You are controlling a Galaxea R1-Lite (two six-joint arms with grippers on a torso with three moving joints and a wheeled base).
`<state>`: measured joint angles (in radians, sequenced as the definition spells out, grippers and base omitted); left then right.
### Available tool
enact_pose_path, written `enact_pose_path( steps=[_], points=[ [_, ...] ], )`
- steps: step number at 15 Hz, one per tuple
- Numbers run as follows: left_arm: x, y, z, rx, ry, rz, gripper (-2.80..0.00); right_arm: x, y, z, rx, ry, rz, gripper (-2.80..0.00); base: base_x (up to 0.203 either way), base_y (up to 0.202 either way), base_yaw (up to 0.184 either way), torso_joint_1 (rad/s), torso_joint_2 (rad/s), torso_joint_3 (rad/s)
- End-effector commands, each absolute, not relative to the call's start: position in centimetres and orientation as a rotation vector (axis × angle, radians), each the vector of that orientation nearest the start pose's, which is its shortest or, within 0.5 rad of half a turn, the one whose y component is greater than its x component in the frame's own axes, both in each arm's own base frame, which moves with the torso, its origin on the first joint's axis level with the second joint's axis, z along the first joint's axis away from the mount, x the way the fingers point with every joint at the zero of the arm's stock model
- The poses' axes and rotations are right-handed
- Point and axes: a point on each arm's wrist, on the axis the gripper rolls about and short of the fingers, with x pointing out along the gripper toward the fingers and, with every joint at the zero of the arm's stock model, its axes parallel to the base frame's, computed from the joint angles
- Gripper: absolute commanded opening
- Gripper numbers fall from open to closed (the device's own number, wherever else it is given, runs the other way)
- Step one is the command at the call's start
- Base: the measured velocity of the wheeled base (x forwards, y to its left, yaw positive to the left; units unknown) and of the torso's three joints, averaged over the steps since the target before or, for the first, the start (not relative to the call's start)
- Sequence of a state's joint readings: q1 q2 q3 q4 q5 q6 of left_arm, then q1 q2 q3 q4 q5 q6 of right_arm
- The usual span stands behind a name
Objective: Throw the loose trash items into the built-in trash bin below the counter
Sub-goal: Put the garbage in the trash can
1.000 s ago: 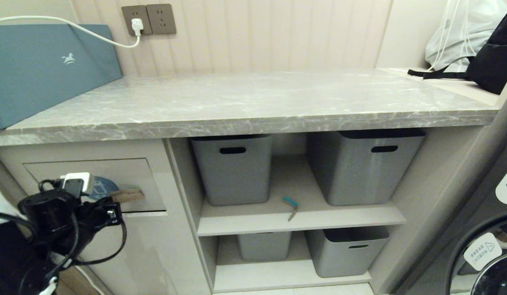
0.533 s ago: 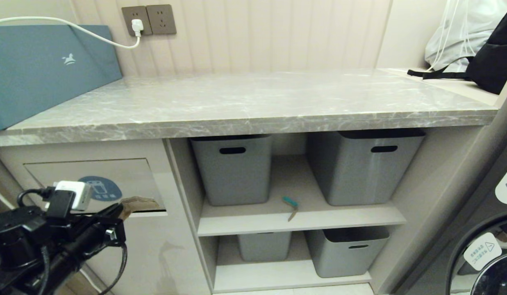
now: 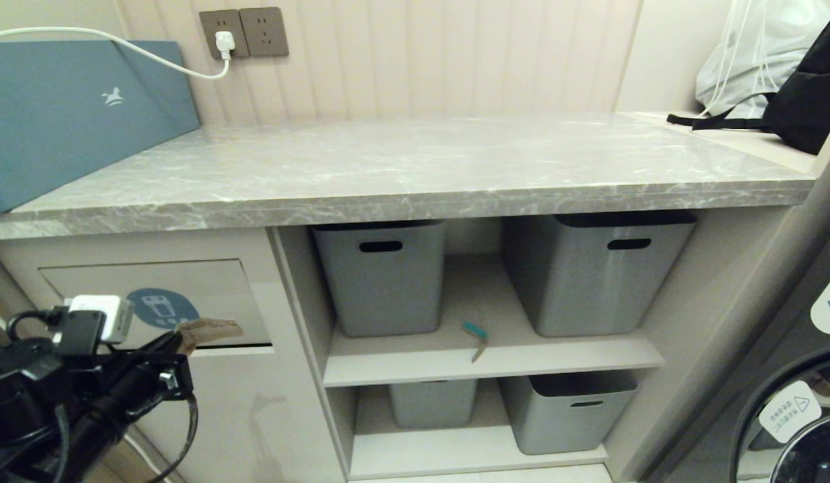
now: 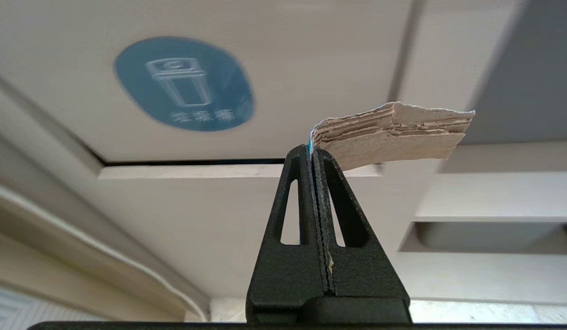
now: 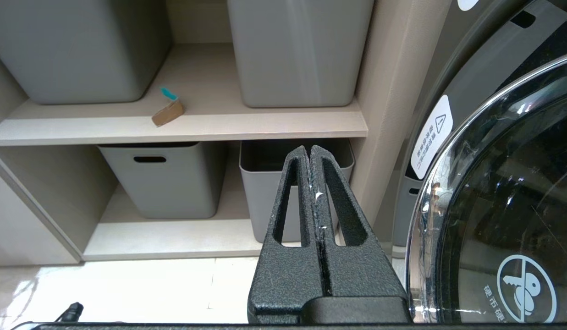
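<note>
- Since 1 s ago, left gripper (image 3: 180, 341) dropped back from bin flap (image 3: 206, 295), now just beside it.
- Fingers pinch cardboard scrap (image 4: 393, 133).
- Right gripper (image 5: 309, 153) pressed together, empty, nr washer (image 5: 503, 183).

Left gripper (image 4: 316, 158) clamped; right gripper (image 5: 309, 153) apparently closed.

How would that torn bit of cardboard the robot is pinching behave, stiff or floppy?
Probably fairly stiff: the cardboard piece juts sideways from the left gripper without drooping. Likely very light, since thin fingers hold it by one corner. Its layered, ragged edge suggests it could crush or tear.
</note>
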<state>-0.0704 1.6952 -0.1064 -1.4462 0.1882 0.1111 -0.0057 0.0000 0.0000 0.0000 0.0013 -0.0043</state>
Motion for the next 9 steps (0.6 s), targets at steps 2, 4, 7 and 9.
enact_pose_path(
  steps=[2, 4, 7, 9],
  points=[
    [22.3, -0.2, 10.0, 0.128, 0.173, 0.152, -2.80, -2.3, 0.0, 7.5, -0.005, 0.000, -0.005, -2.80, 0.000, 0.000, 0.000, 0.000, 0.00, 0.000],
    [23.7, 1.0, 9.5, 0.123, 0.187, 0.205, -2.80, -2.3, 0.0, 7.5, -0.005, 0.000, -0.005, -2.80, 0.000, 0.000, 0.000, 0.000, 0.00, 0.000],
    [26.0, 2.8, 8.8, 0.118, 0.190, 0.269, -2.80, -2.3, 0.0, 7.5, -0.005, 0.000, -0.005, -2.80, 0.000, 0.000, 0.000, 0.000, 0.00, 0.000],
    [27.4, 3.8, 7.8, 0.116, 0.213, 0.297, -2.80, -2.3, 0.0, 7.5, -0.005, 0.000, -0.005, -2.80, 0.000, 0.000, 0.000, 0.000, 0.00, 0.000]
  ],
)
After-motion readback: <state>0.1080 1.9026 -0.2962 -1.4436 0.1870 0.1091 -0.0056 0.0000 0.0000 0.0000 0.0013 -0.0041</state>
